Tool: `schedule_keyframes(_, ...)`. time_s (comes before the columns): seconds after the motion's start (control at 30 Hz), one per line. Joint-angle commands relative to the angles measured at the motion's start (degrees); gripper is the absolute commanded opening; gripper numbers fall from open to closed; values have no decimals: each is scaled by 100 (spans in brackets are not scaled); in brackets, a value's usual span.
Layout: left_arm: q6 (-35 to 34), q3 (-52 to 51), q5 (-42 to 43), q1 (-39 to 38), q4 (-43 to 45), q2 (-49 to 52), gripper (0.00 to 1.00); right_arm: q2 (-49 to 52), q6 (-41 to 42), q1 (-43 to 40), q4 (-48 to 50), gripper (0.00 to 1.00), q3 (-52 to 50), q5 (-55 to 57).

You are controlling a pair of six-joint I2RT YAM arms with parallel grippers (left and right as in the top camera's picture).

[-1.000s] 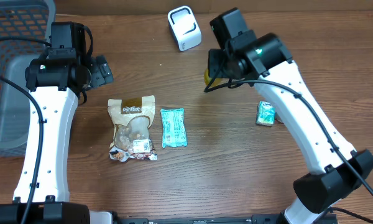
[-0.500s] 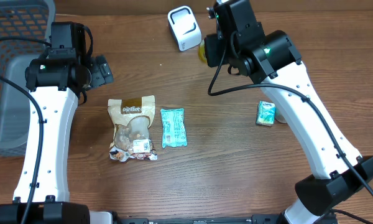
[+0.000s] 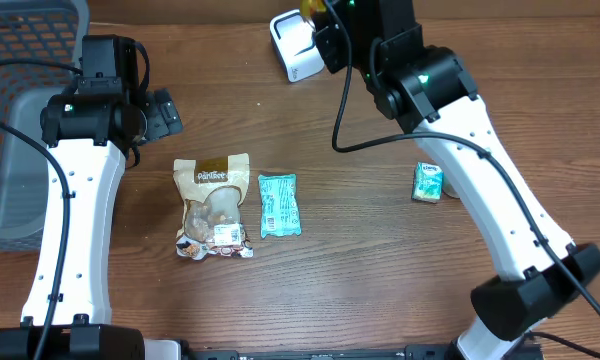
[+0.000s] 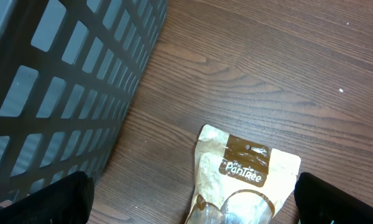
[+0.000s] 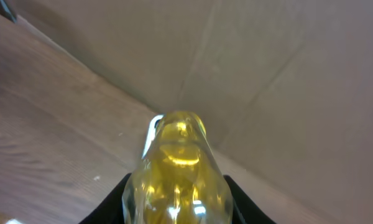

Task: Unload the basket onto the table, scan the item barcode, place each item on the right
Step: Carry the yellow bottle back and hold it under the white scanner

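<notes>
My right gripper (image 5: 177, 211) is shut on the item, a clear yellow bottle-like thing (image 5: 177, 168), with one black finger (image 5: 109, 208) on each side of it. In the overhead view only a bit of that yellow item (image 3: 311, 6) shows, at the table's far edge just above the white barcode scanner (image 3: 295, 45). A white sliver of the scanner (image 5: 154, 127) peeks from behind the item in the right wrist view. No barcode is visible. My left gripper (image 3: 160, 112) hangs open near the left side, above the table.
A PanTree snack pouch (image 3: 214, 205) (image 4: 248, 171) and a teal packet (image 3: 278, 205) lie mid-table. A small green box (image 3: 429, 182) lies to the right. A grey mesh basket (image 3: 20, 120) (image 4: 50, 81) stands at the left edge. A cardboard wall backs the table.
My right arm has carried the yellow item from right of the scanner toward the back and left, to the far edge above the scanner. The left arm has not moved.
</notes>
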Motion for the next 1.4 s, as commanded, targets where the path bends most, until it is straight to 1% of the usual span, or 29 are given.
schedule_keyframes(0.0,151,26,-55,-11,4,-20,99,317,-885,28,271,4,184,190)
schedule_keyframes(0.2,151,26,-55,-11,4,-20,99,929,-1449,33,697,4,184,197)
schedule_keyframes(0.3,149,26,-55,-11,4,-20,100,1290,-1718,33,986,4,184,459)
schedule_keyframes(0.43,151,26,-55,-11,4,-20,99,1670,-1720,33,1497,4,184,905)
schedule_keyframes(0.6,151,26,-55,-11,4,-20,100,1987,-2020,42,1893,4,184,973)
schedule_keyframes(0.67,151,24,-55,-11,4,-20,100,2135,-2046,61,2216,4,184,1180)
schedule_keyframes(0.77,151,26,-55,-11,4,-20,100,2256,-2474,87,2516,4,184,1329)
schedule_keyframes(0.97,151,26,-55,-11,4,-20,100,2494,-3045,160,2916,4,184,1355)
schedule_keyframes(1.07,151,26,-55,-11,4,-20,99,2605,-3064,195,3209,4,184,1574)
schedule_keyframes(1.2,151,26,-55,-11,4,-20,100,2677,-3064,199,3458,4,184,1582)
schedule_keyframes(1.37,151,26,-55,-11,4,-20,99,2693,-3060,205,3585,4,184,1580)
